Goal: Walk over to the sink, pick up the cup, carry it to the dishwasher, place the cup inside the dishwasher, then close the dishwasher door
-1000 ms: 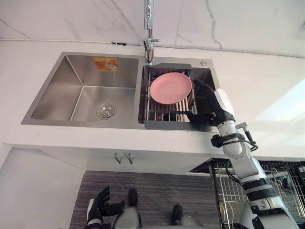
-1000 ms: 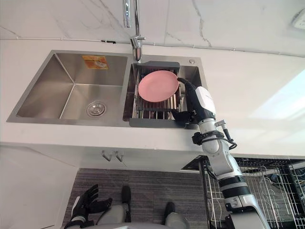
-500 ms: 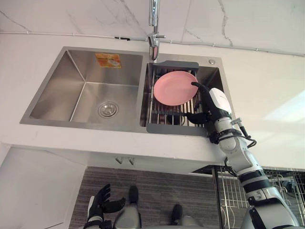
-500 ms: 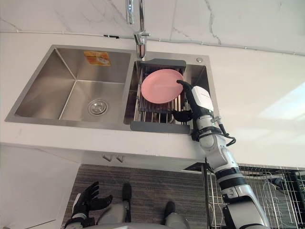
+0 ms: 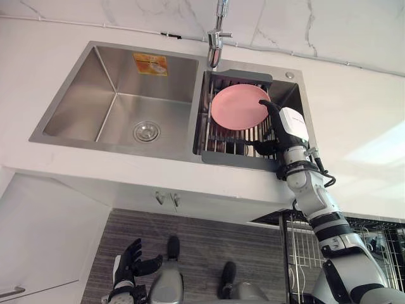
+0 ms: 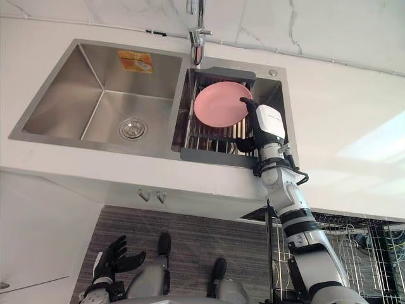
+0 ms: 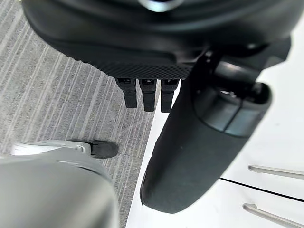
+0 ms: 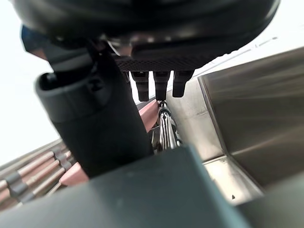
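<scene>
**One plate, one label, two basins**

Two basins make up the sink point(image 5: 82, 95). One orange sticker point(image 5: 150, 64) sits on the left basin's back wall, its print too small to read. One pink plate point(image 5: 239, 106) leans in the grey rack point(image 5: 234, 158) in the right basin. The right hand point(image 5: 286, 125) is at the plate's rim, fingers straight, thumb apart. The left hand point(image 5: 128, 265) hangs low, fingers spread. Where the cup is, I cannot tell.

The left hand point(image 7: 156, 42) holds nothing. Its fingers point(image 7: 148, 97) hang in a short, straight row, and the thick dark thumb point(image 7: 199, 142) stands out beside them without touching them. Past the fingertips lies a grey floor point(image 7: 57, 104) with fine stripes. On the thumb's side a white cabinet front point(image 7: 280, 133) meets that floor along a straight edge. Two slim metal bar handles point(image 7: 275, 171) sit on it beyond the thumb, with a thin dark seam point(image 7: 266, 187) running between them.
</scene>
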